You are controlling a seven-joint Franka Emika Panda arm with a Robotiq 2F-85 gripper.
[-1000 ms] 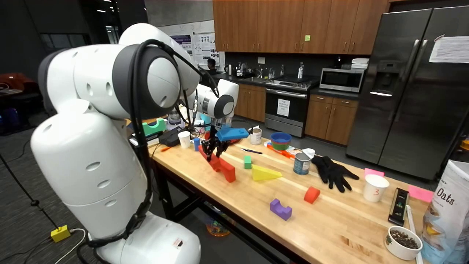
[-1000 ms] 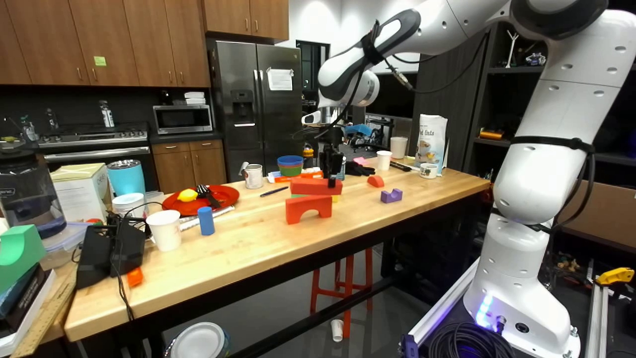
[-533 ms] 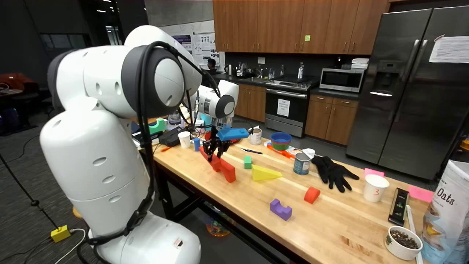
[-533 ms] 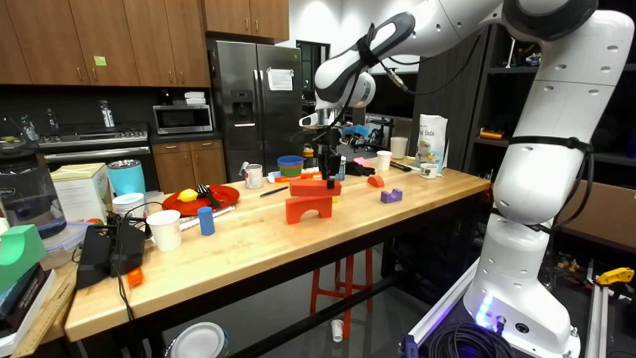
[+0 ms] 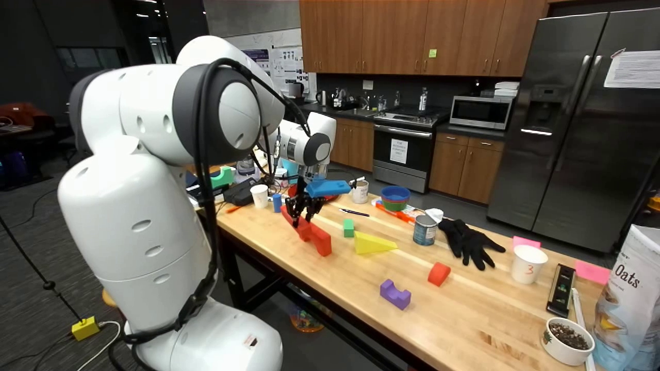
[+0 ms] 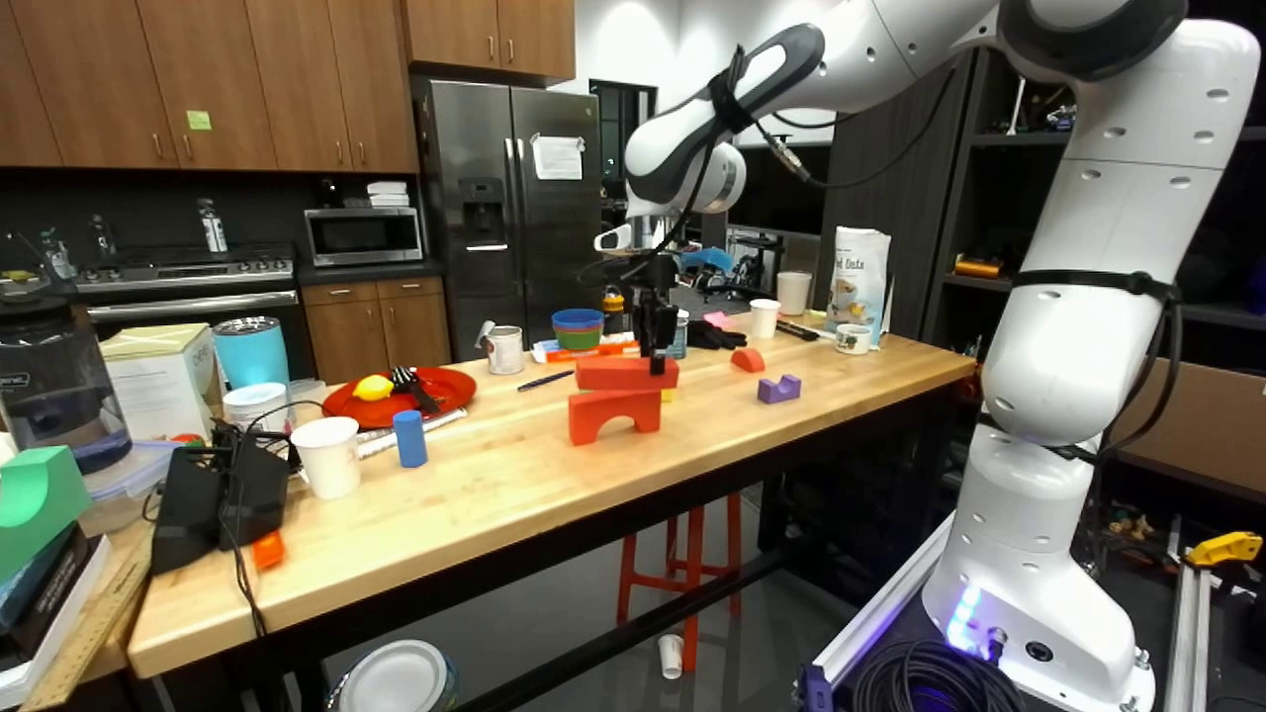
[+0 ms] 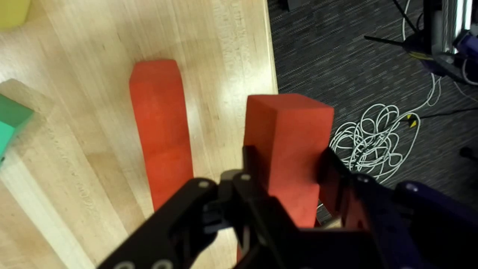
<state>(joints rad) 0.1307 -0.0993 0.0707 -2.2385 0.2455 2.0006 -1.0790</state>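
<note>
On the worktop, the bag carries the printed word "Oats" and the white cup bears the red numeral "3" — both legible in an exterior view. The sheet on the oven appears to read "FOR RESEARCH PURPOSES ONLY" — small print; the paper on the refrigerator is unreadable.

The red oblong block has smooth, matt faces, though whether it is foam or painted wood cannot be told; the red arched block shares that flat finish. The black jointed gripper looks dull, dotted with small shiny metallic pins. The white rounded robot arm is smooth and glossy. Grain and joined strips show under a light sheen on the pale wooden tabletop. The red round plate looks like shiny plastic, the dark grey carpet is rough textile, the dark steel refrigerator has a muted metallic gleam, and the brown wooden cabinets are smooth and satiny
</note>
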